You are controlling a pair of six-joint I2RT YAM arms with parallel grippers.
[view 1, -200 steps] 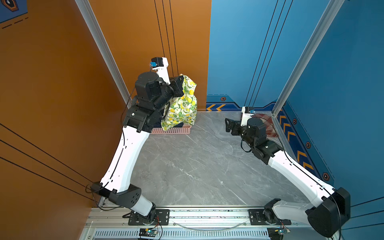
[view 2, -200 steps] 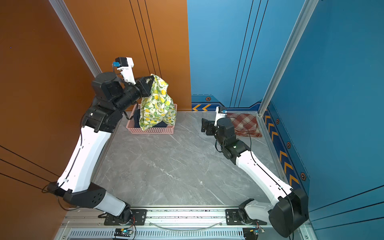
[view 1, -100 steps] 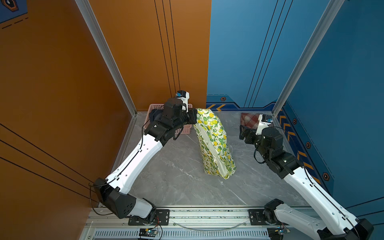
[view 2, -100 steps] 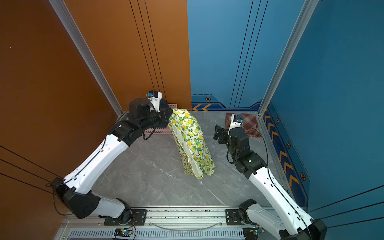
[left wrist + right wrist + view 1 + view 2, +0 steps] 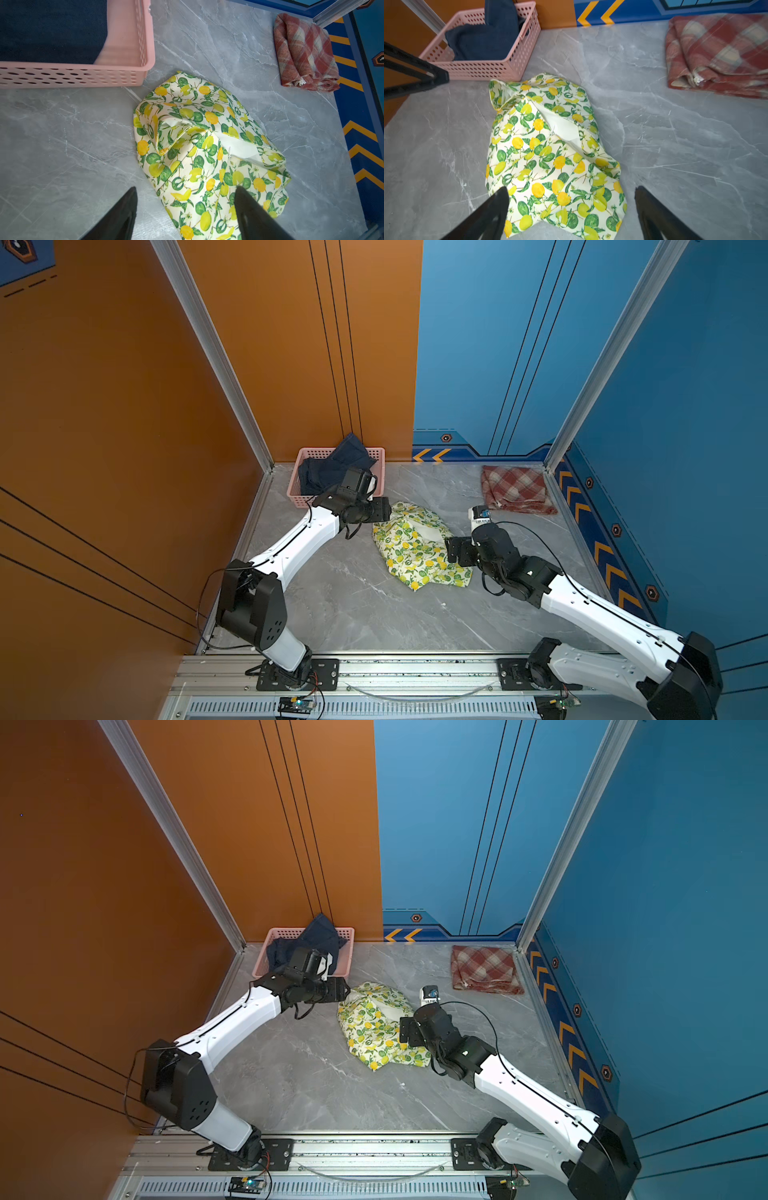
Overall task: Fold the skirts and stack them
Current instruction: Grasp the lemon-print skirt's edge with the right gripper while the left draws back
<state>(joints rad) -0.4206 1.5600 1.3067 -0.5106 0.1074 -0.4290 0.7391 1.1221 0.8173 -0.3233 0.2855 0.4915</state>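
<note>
The lemon-and-leaf print skirt (image 5: 415, 547) (image 5: 380, 1027) lies crumpled in a heap on the middle of the grey table. My left gripper (image 5: 185, 188) hovers over its far-left end, open, holding nothing. My right gripper (image 5: 571, 188) is open over the skirt's near-right end (image 5: 550, 155), its fingers hovering well above the cloth. The rust-red and cream plaid skirt (image 5: 515, 489) (image 5: 716, 54) lies folded at the back right corner. The dark blue denim skirt (image 5: 328, 468) (image 5: 483, 39) sits bunched in the basket.
The pink perforated basket (image 5: 376, 456) (image 5: 124, 72) stands at the back left against the orange wall, close behind my left wrist. Blue walls with chevron strips (image 5: 602, 551) bound the right side. The aluminium rail (image 5: 374, 668) runs along the front.
My left arm swung the lemon skirt from above the basket down onto the table's middle and let go, its jaws opening. My right arm moved down and back toward the skirt.
</note>
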